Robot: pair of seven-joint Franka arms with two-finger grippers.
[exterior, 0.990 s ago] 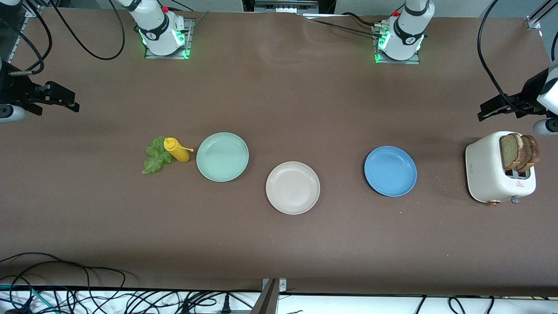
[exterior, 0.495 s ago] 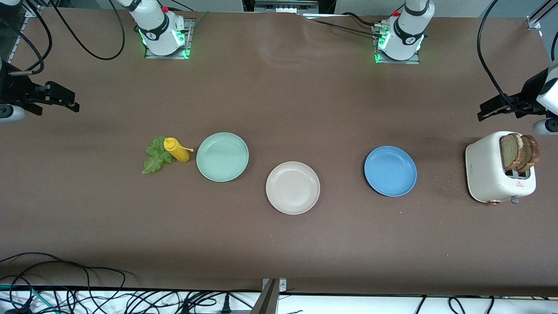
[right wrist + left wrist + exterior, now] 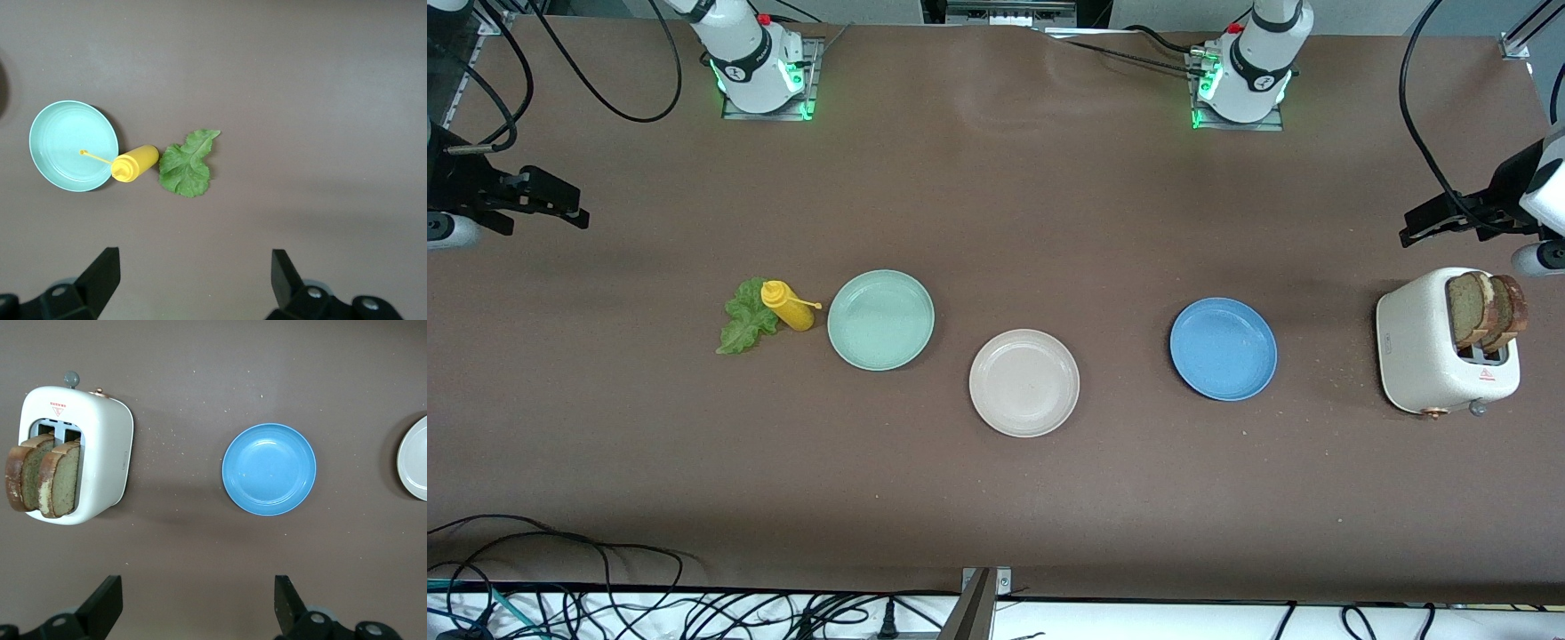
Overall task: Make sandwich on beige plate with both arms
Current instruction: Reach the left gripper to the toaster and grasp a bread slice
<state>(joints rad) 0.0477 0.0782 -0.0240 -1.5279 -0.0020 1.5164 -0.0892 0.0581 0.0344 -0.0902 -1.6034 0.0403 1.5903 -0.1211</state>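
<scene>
Both wide open & empty: left hand hovers near bread in toaster below it, w/ right hand waiting above lettuce, beige plate bare.

Bare table surrounds the beige plate; mustard bottle crowds the lettuce leaf.

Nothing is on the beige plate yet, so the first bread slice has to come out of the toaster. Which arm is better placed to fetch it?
Likely the left. The left gripper hangs open at the toaster holding the bread slices; the right gripper, also open, is at the table's other end, by the lettuce leaf. The beige plate is bare.
</scene>
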